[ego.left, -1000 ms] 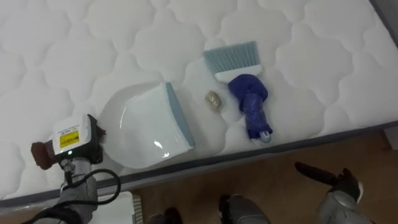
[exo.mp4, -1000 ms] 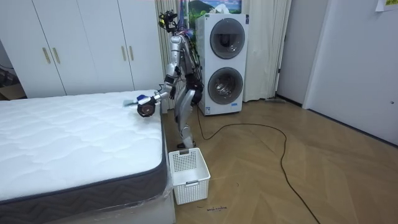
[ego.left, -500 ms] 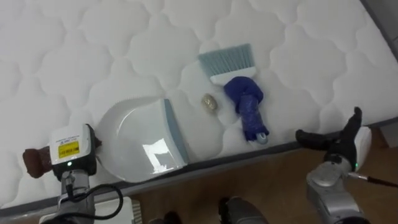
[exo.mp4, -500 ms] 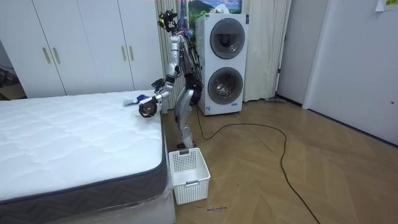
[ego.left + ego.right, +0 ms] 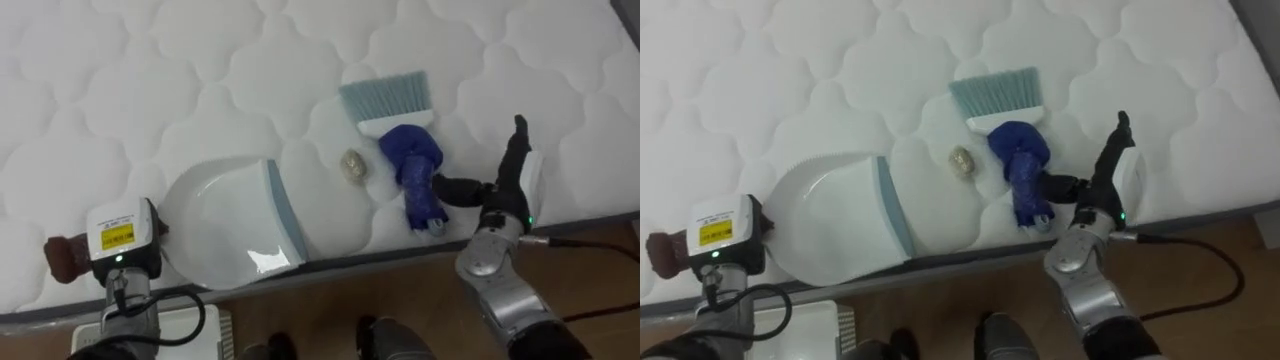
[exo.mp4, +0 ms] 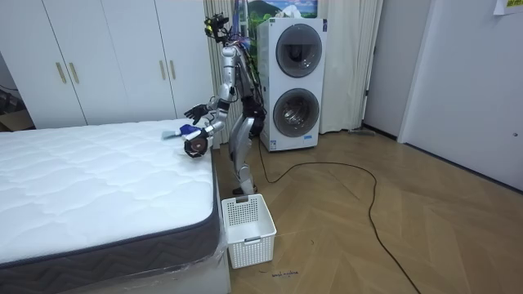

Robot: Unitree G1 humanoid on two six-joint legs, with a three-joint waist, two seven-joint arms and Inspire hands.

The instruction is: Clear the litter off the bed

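White quilted bed: beige scrap lies unswept between dustpan and blue brush; right hand beside brush handle, fingers released, grasping nothing; left hand at dustpan's end, fingers hidden, cannot tell; sweeping not begun.

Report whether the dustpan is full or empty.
Empty: the dustpan shows a bare white inside; the small lump lies outside it on the mattress.

We note white slatted basket on wood floor, mid room view. Two stacked front-load washers at back wall. White wardrobe on room view's left. Pale curtain just right of washers.
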